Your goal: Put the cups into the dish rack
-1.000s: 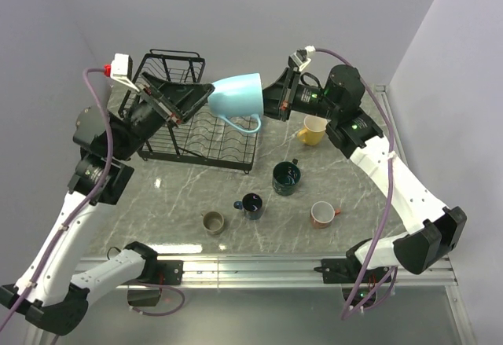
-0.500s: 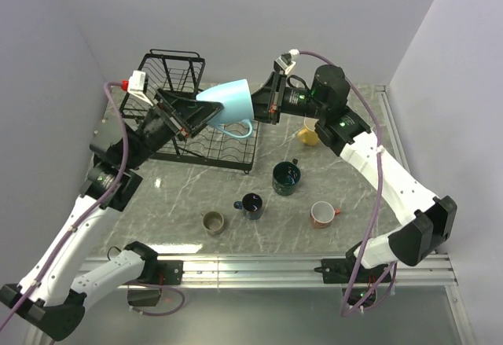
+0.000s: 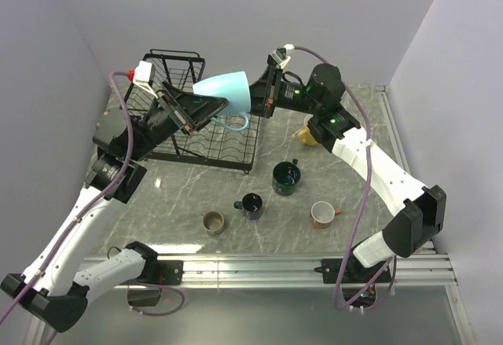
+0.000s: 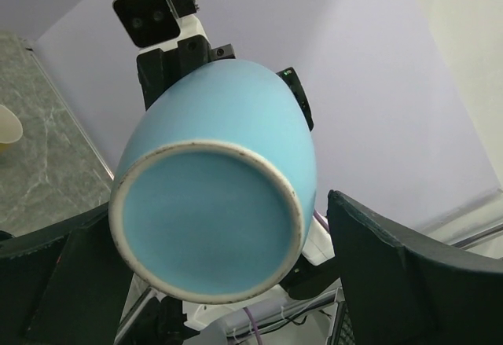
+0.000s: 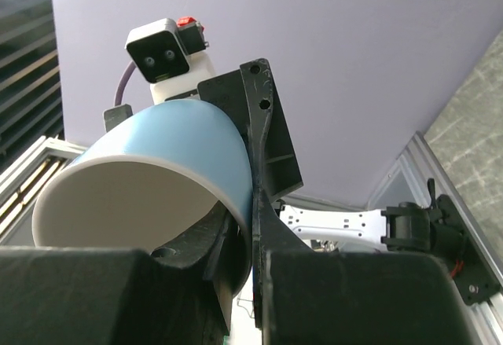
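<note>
The light blue mug (image 3: 224,92) hangs on its side in the air above the black wire dish rack (image 3: 236,152). My right gripper (image 3: 256,98) is shut on its rim, one finger inside and one outside, as the right wrist view (image 5: 247,227) shows on the mug wall (image 5: 169,137). My left gripper (image 3: 206,108) is open, its fingers (image 4: 393,266) wide on both sides of the mug's base (image 4: 208,219). The yellow (image 3: 309,135), dark teal (image 3: 286,178), navy (image 3: 251,204), olive-brown (image 3: 213,222) and salmon-red (image 3: 321,214) mugs stand on the table.
The rack's raised basket (image 3: 174,66) stands at its far left end, close to the back wall. The marble table (image 3: 173,196) ends at a metal rail on the right. The two arms meet over the rack's plate tray.
The right arm has carried the light blue mug to the left, over the rack. The left gripper has moved down and come around the mug's base.
</note>
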Action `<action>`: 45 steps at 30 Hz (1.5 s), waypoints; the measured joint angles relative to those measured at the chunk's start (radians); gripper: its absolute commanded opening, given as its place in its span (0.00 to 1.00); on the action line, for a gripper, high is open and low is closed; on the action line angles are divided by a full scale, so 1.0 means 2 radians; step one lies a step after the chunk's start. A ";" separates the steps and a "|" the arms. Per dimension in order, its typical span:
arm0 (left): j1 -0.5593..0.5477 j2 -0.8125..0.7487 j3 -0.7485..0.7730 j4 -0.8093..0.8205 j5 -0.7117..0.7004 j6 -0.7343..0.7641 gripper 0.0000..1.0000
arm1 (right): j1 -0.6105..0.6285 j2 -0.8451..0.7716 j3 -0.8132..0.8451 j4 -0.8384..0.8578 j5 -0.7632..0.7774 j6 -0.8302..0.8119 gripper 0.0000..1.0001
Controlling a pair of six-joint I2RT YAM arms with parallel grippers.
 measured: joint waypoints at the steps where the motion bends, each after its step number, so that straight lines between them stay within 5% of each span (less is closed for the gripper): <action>1: 0.000 0.002 0.007 -0.006 0.000 0.003 0.99 | 0.000 0.000 -0.001 0.007 0.000 0.002 0.00; 24: 0.032 0.002 0.051 -0.063 -0.016 0.050 0.99 | -0.019 0.001 -0.015 0.057 -0.026 0.030 0.00; 27: 0.032 0.005 0.050 -0.057 -0.014 0.046 0.93 | -0.019 0.004 -0.015 0.061 -0.028 0.032 0.00; 33: 0.034 0.010 0.047 -0.051 -0.014 0.036 0.69 | -0.020 0.008 -0.015 0.060 -0.030 0.028 0.00; 34: 0.034 0.012 0.047 -0.049 -0.014 0.035 0.50 | -0.021 0.008 -0.015 0.061 -0.030 0.027 0.00; 37: 0.034 0.015 0.046 -0.045 -0.013 0.034 0.21 | -0.022 0.007 -0.022 0.067 -0.027 0.028 0.00; 39: 0.035 0.019 0.046 -0.042 -0.011 0.032 0.11 | -0.023 0.007 -0.023 0.067 -0.024 0.028 0.01; 40: 0.036 0.021 0.046 -0.042 -0.010 0.032 0.00 | -0.024 0.007 -0.023 0.066 -0.023 0.027 0.16; 43: 0.036 0.025 0.050 -0.052 -0.011 0.038 0.00 | -0.025 0.007 -0.023 0.055 -0.022 0.019 0.51; 45: 0.035 0.033 0.063 -0.078 -0.011 0.052 0.00 | -0.025 0.007 -0.022 0.047 -0.021 0.010 0.59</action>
